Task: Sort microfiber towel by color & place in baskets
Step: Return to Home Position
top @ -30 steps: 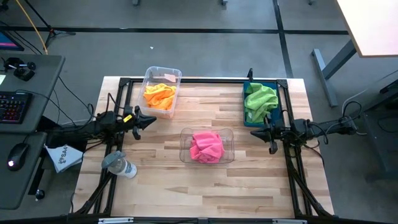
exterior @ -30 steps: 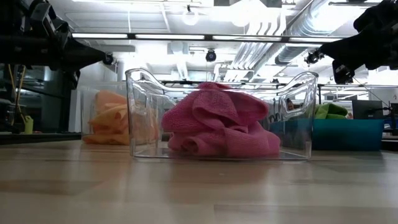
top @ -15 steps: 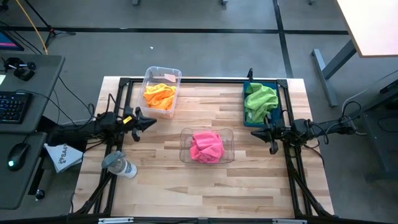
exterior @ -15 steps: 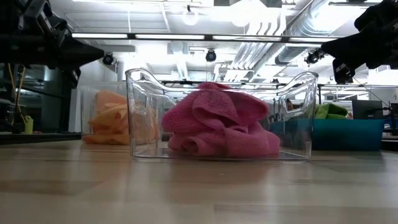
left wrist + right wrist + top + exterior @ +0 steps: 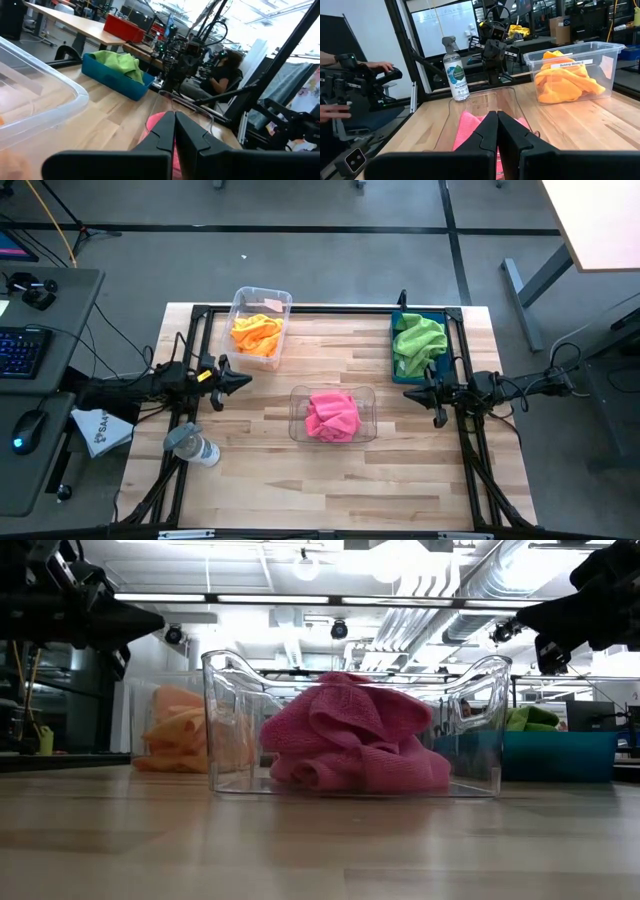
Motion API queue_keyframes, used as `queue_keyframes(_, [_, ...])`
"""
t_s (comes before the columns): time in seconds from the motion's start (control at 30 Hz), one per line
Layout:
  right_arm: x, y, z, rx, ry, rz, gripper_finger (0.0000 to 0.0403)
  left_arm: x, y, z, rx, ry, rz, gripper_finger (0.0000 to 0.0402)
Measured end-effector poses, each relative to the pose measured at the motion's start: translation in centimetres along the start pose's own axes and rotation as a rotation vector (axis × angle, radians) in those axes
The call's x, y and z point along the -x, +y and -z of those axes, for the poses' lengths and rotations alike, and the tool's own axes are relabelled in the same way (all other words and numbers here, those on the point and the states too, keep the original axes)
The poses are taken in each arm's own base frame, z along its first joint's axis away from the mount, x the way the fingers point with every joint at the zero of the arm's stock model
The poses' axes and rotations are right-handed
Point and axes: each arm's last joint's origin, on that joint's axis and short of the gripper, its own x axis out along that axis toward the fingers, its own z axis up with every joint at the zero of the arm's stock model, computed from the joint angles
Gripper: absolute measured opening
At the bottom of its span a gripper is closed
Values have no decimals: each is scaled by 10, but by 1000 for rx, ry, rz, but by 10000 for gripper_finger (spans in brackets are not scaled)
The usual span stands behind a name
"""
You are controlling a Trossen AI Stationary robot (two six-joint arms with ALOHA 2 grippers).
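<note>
On the table [image 5: 320, 490], three sorted loads are shown. The pink towel [image 5: 332, 416] is heaped in the centre bin [image 5: 365, 392], its folds reaching about rim height in the low view. The orange towel [image 5: 256, 335] is bunched in the far bin [image 5: 272, 296] on the left side, and the green towel [image 5: 417, 344] is piled in the blue bin [image 5: 436, 315] on the right side. No cloth is seen loose on the wood.

The left gripper [image 5: 243, 380] is held above the table near the far bin, and the right gripper [image 5: 408, 393] just beside the blue bin's near end. In each wrist view the two fingers [image 5: 162, 132] are seen pressed together with nothing between them. Sorting is judged complete.

Handling: each towel is judged light, soft and floppy, with a napped surface unlikely to slip between pads. No rigid edge is offered, so a cloth lifted by one point would be expected to hang and trail. Hold is best taken on a raised fold at the crest of a heap, pinched from above, so that the bin wall is cleared. The clear bins are judged light and liable to slide if a cloth snags the rim.
</note>
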Motion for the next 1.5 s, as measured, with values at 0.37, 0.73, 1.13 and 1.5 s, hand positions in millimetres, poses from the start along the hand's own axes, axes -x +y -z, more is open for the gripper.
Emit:
queue_keyframes(0.37, [0,0,0,0,0,0,0,1,-6,3,-364,24,78,0])
queue_keyframes(0.73, [0,0,0,0,0,0,0,1,-7,4,-412,33,111,0])
queue_keyframes(1.13, [0,0,0,0,1,1,0,1,-7,4,-410,39,110,0])
queue_keyframes(1.5, [0,0,0,0,1,1,0,1,-7,4,-410,39,109,0])
